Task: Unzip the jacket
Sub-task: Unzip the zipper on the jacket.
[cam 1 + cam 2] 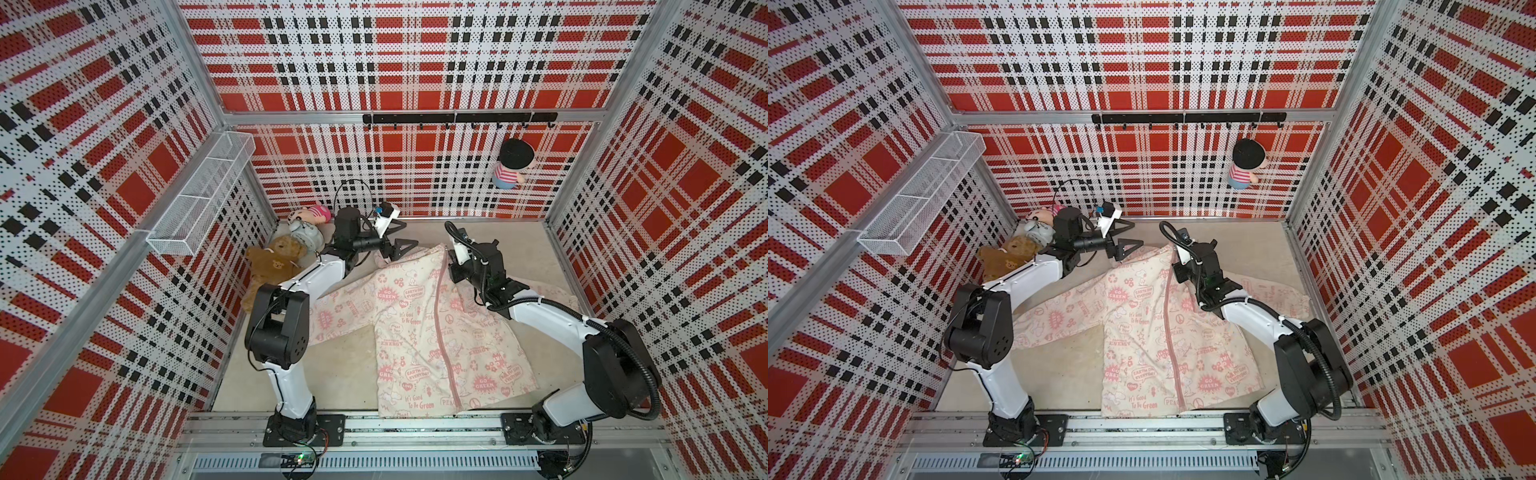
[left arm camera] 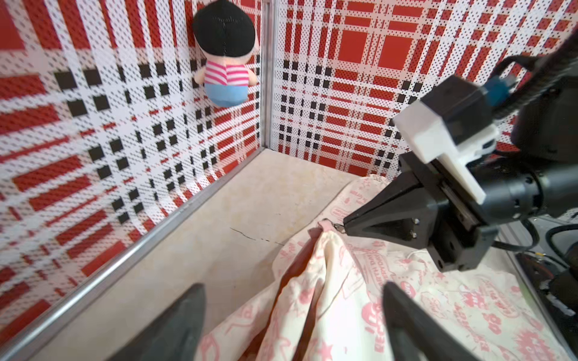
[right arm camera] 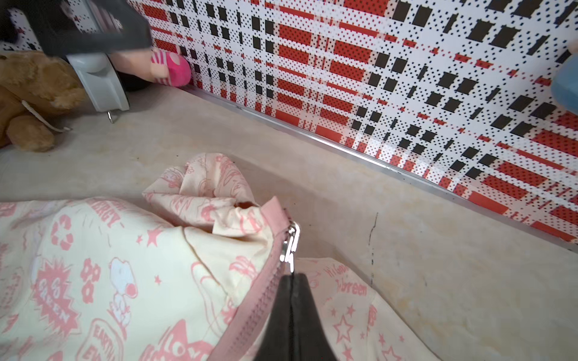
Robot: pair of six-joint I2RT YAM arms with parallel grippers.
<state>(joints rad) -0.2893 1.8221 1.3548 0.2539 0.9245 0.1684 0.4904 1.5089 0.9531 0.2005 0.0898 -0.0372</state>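
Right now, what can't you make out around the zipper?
- Zipper pull: tab end buried in the shut right pincer, right wrist view; bite depth unclear.
- That grip, in both top views: hidden under the wrist of the right arm.
- Jacket: one sleeve mostly covered by the right arm, both top views.

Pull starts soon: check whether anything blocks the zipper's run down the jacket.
Nothing visible does. The right gripper is shut on the zipper pull, and the pink zipper lies bare down the whole front of the jacket.
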